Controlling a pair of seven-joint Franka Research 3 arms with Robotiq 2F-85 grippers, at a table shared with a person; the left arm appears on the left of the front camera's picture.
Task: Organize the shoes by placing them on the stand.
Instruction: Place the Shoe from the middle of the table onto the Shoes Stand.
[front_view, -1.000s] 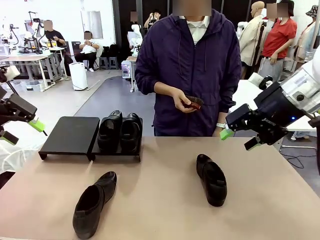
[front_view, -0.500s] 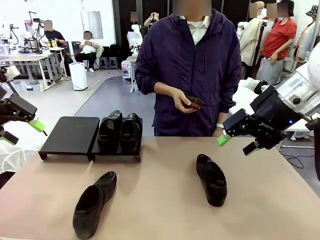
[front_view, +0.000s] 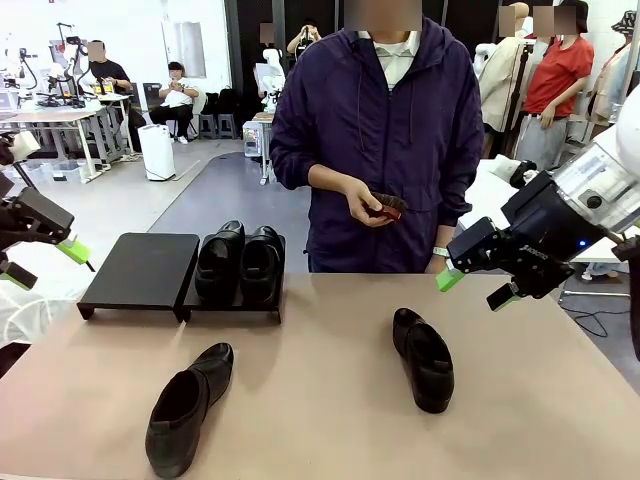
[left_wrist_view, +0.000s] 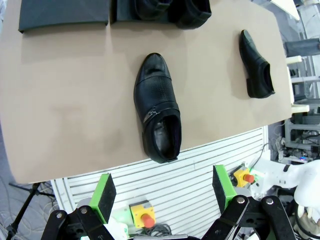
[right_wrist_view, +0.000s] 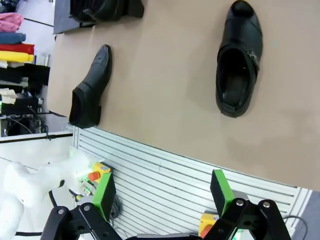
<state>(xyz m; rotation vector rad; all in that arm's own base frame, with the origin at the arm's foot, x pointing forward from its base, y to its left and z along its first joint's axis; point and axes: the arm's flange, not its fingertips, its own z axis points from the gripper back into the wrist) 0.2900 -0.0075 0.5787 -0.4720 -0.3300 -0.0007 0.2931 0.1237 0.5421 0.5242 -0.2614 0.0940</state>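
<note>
Two glossy black shoes (front_view: 222, 262) (front_view: 262, 262) stand side by side on the right half of the low black stand (front_view: 140, 268); its left half is bare. A third shoe (front_view: 186, 405) lies loose near the table's front left, also seen in the left wrist view as the shoe (left_wrist_view: 157, 115). The fourth shoe (front_view: 424, 358) lies right of centre, the same shoe (right_wrist_view: 239, 60) as below the right wrist camera. My left gripper (front_view: 45, 263) hovers open off the table's left edge. My right gripper (front_view: 475, 288) hangs open above the table's right side, up and right of the fourth shoe. Neither holds anything.
A person in a dark purple jacket stands at the far edge, holding a small reddish-brown object (front_view: 385, 206) in one hand. The tan table (front_view: 320, 420) has free room in the middle and at the front right. Red emergency stop buttons (left_wrist_view: 143, 219) sit below the table's near edge.
My right gripper has dropped slightly down and left toward the table, then held still. The left arm, the shoes and the person have stayed as they were.
</note>
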